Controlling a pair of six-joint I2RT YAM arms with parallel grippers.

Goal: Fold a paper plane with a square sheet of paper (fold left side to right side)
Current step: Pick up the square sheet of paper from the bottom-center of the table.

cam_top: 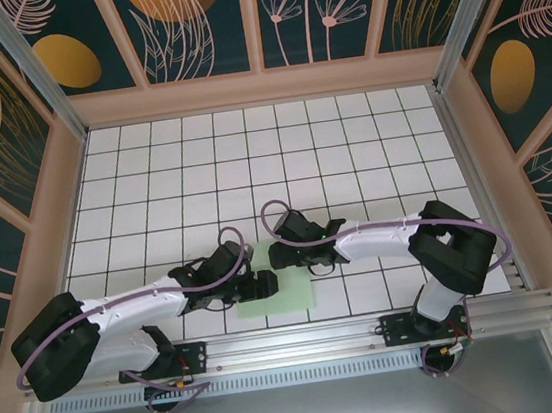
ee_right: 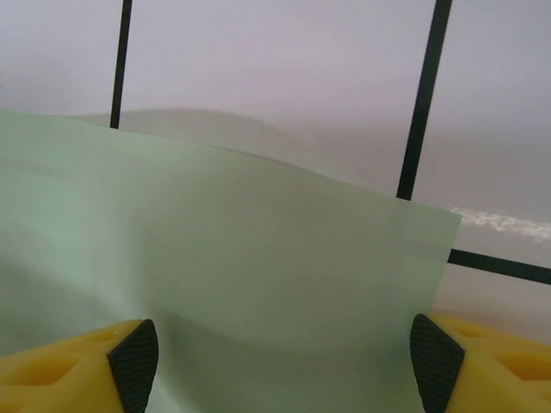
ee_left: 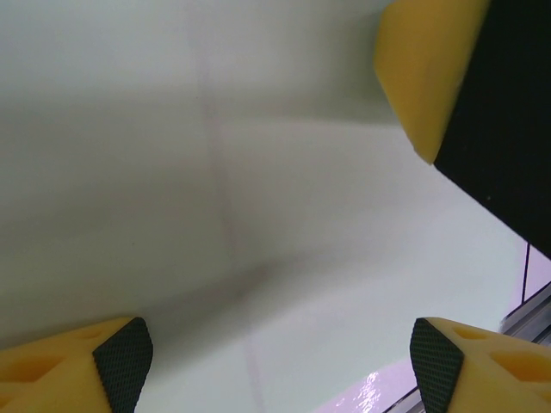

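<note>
the square sheet of paper point(cam_top: 289, 299) lies at the near middle of the table point(cam_top: 249, 149). its near edge is just beside the front rail point(cam_top: 302, 336), and its sides run in line with the grid. it looks about as wide as deep, so no long axis or point shows. bare tiles point(cam_top: 351, 157) lie open beyond it and to both sides. the left gripper point(cam_top: 268, 284) and right gripper point(cam_top: 275, 257) sit low over the sheet, each with fingers spread and pinching nothing. in the right wrist view one edge point(ee_right: 258, 159) waves up slightly.
</note>
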